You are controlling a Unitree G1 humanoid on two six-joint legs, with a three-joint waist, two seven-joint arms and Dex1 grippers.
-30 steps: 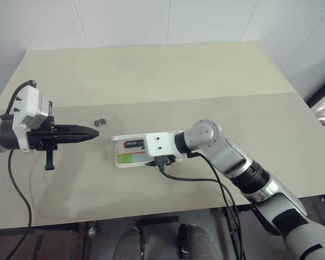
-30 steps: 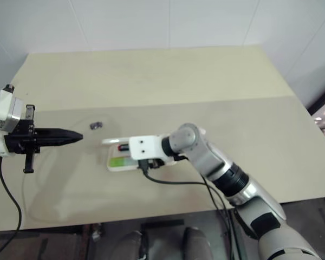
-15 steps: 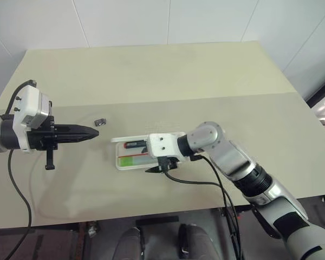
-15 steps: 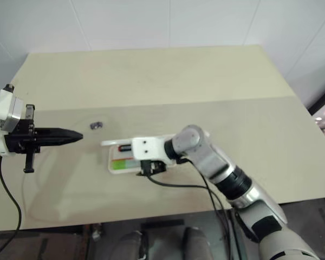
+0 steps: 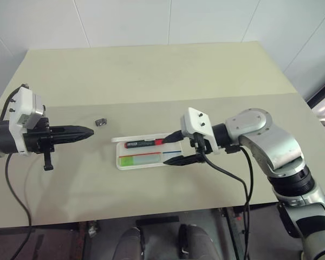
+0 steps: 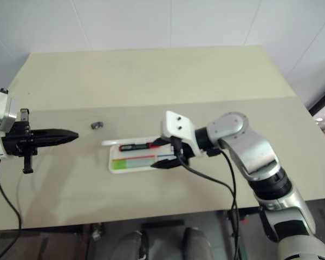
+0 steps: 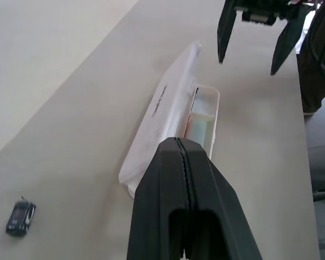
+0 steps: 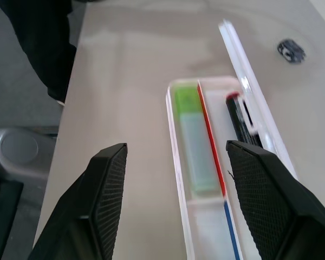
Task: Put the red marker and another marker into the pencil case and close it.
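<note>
Head view: flat white plastic pencil case (image 5: pixel 143 157) lies open on the beige table (image 5: pixel 151 76), red marker with black section (image 5: pixel 144 143) and light green marker (image 5: pixel 142 159) inside. Right gripper (image 5: pixel 175 148) spread at the case's right end, empty. Left gripper (image 5: pixel 88 131) pinched together, well left.

Left wrist: lid print unreadable (too small).

Right wrist: small dark clip-like object (image 8: pixel 290 50) beyond the case.

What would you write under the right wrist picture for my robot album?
Open right gripper hovers over the open pencil case, green marker and red marker inside.
</note>
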